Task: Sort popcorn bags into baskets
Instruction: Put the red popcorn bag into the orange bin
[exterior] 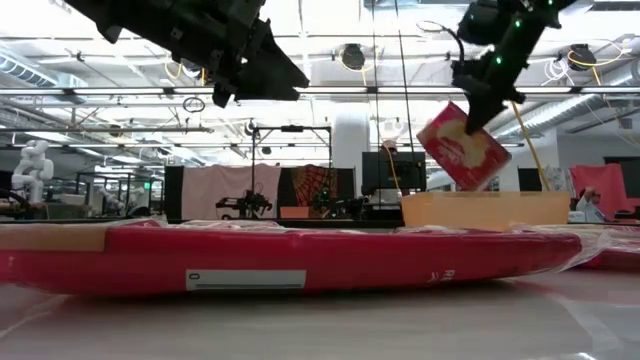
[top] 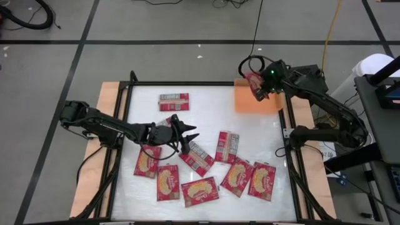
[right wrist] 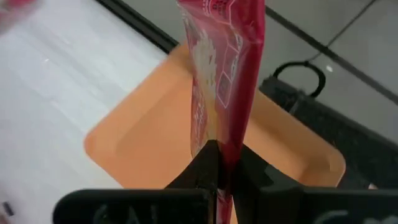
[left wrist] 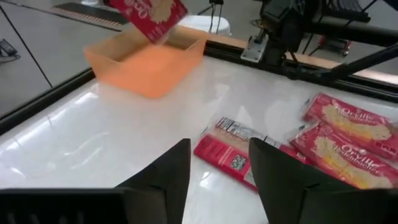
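Note:
The orange basket [top: 256, 100] sits at the table's far right. My right gripper [top: 259, 89] hangs over it, shut on a red popcorn bag [exterior: 463, 148], which also shows in the right wrist view [right wrist: 224, 74] and the left wrist view [left wrist: 149, 15]. My left gripper [top: 187, 134] stands open above the table's middle, touching nothing. Just ahead of its fingertips [left wrist: 219, 177] a bag lies flat with its grey printed face up [left wrist: 227, 152]. Several more red bags [top: 200, 191] lie flat along the near half of the table. My right gripper pinches the bag's upper edge [right wrist: 219, 140] between its two fingers, coming from above and slanting down. The bag hangs tilted below the fingers [exterior: 478, 112], seen edge-on in the right wrist view. It is lifted clear, above the basket [exterior: 485, 208].
One bag [top: 174, 101] lies apart near the table's far edge. Another bag lies right in front of the low camera [exterior: 300, 260]. A black frame [top: 187, 83] runs around the white table top. Bare table shows between the far bag and the basket.

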